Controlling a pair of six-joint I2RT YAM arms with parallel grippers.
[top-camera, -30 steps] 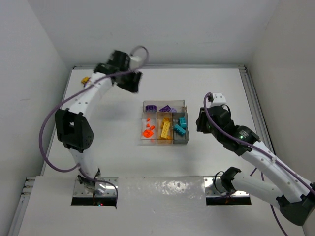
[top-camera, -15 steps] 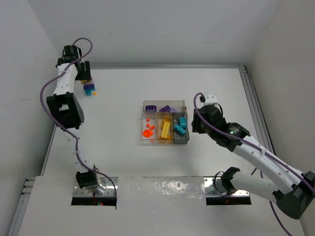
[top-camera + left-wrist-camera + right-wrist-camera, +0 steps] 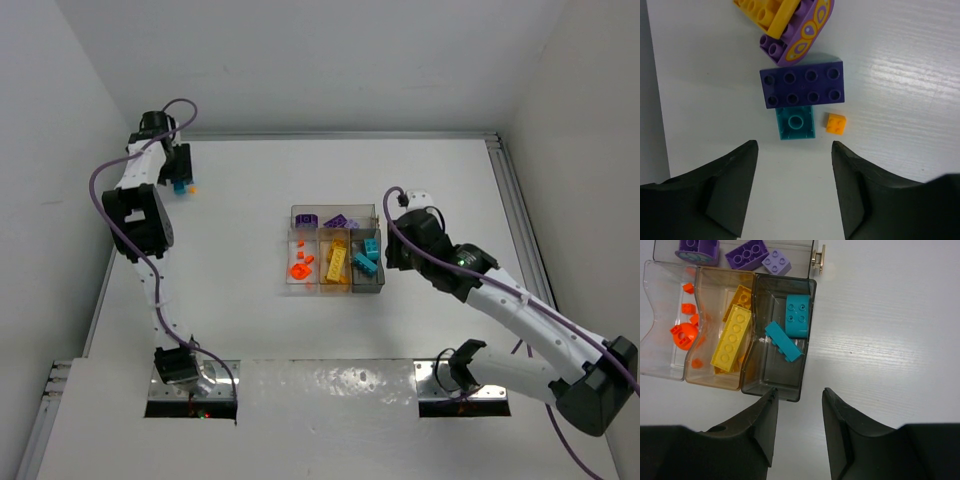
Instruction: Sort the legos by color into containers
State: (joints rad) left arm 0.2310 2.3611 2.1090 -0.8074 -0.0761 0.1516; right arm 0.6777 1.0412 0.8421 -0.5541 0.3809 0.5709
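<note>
Newly swung to 10 o'clock, left gripper [image 3: 793,155] open above remaining loose bricks [image 3: 802,87]; right gripper [image 3: 799,392] parted, empty, at tray's [image 3: 806,355] 3 o'clock.

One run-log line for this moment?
left gripper: open, aligned on loose teal brick | right gripper: open, empty, by tray | purple brick, small orange brick unsorted

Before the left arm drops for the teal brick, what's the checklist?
1. Left fingers open and empty: ok.
2. Teal brick lined up with the gap between them: ok.
3. Teal brick free of neighbours: not ok. It touches the purple brick, and the orange brick lies close beside.
4. Teal bin has room: ok. Two bricks inside, floor showing.
5. Right fingers out of the drop path: cannot tell. They hang at the teal bin's edge.
</note>
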